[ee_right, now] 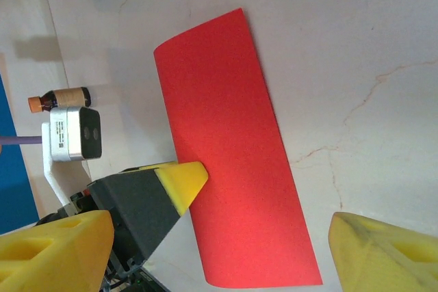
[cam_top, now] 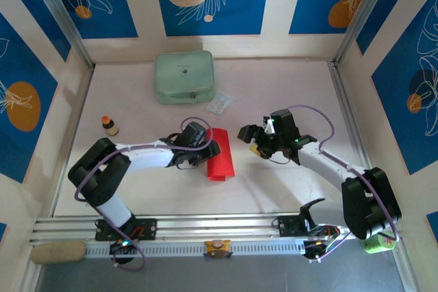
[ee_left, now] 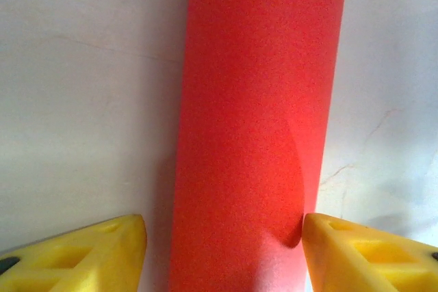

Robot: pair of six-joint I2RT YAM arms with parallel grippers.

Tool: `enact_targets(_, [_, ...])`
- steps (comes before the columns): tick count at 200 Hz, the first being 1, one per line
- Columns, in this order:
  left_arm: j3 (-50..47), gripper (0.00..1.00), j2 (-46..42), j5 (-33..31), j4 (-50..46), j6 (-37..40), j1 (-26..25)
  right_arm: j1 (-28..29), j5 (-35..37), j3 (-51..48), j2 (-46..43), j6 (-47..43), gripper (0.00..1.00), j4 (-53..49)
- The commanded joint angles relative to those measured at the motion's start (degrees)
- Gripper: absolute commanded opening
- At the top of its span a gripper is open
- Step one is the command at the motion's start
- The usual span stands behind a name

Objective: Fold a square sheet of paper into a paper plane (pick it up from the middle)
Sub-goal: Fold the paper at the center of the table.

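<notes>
- The paper (cam_top: pixel 220 154) is a long red rectangle, bent over in a loose, open fold on the surface (cam_top: pixel 287 189) near its middle and a little toward the near edge.
- Progress, as I judge it: the square looks only loosely bent over, with no crease pressed yet. The nose corners, the wing folds and the final dart shape are all left to do. It is early in the task.
- Its long axis runs from the near edge toward the far edge, close to square with them. Both ends are blunt, so it has no nose and points nowhere yet.
- In the right wrist view, one far corner of the paper (ee_right: pixel 233 148) curls up slightly. I cannot tell which long edge is the bend.
- The left hand (cam_top: pixel 205 150) is at the paper's left long edge. In its own view the left hand (ee_left: pixel 224 254) is open, with the fingers standing either side of the strip's width, and it grips nothing. One fingertip (ee_left: pixel 369 254) is at the paper's edge or just beside it.
- The right hand (cam_top: pixel 252 139) hangs just right of the paper, apart from it. In its own view the right hand (ee_right: pixel 219 254) is spread wide and empty.
- Farther out, a clear packet (cam_top: pixel 219 103) and a green pouch (cam_top: pixel 183 77) lie toward the far edge, and a small bottle (cam_top: pixel 109 125) stands toward the left edge.
</notes>
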Motion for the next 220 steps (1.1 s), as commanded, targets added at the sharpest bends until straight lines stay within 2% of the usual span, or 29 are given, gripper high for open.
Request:
enact_targets(1, [2.8, 0.62, -0.9, -2.2, -9.1, 6.3, -0.2, 0.5, -0.9, 1.8, 1.0, -0.8, 0.82, -0.8])
enact_targets(43, [5.0, 0.59, -0.4, -1.3, -11.6, 11.9, 0.3, 1.2, -1.8, 2.4, 2.8, -1.1, 0.82, -0.4])
enact_targets(126, [3.0, 0.46, -0.1, -0.4, -10.6, 12.8, 2.6, 6.1, -1.3, 1.3, 6.9, 1.7, 0.76, 3.8])
enact_targets(158, [1.9, 0.46, -0.2, 0.5, -9.4, 13.1, 3.4, 7.4, -1.6, 1.6, 8.6, 2.2, 0.73, 5.2])
enact_targets(186, [2.2, 0.46, 0.9, 2.4, -9.9, 15.7, 3.8, 8.2, -2.5, 2.6, 10.4, 2.3, 0.64, 6.0])
enact_targets(220, [2.6, 0.46, 1.9, 2.0, -11.8, 16.2, 4.4, 9.4, -2.1, 3.3, 11.9, 2.9, 0.63, 6.4])
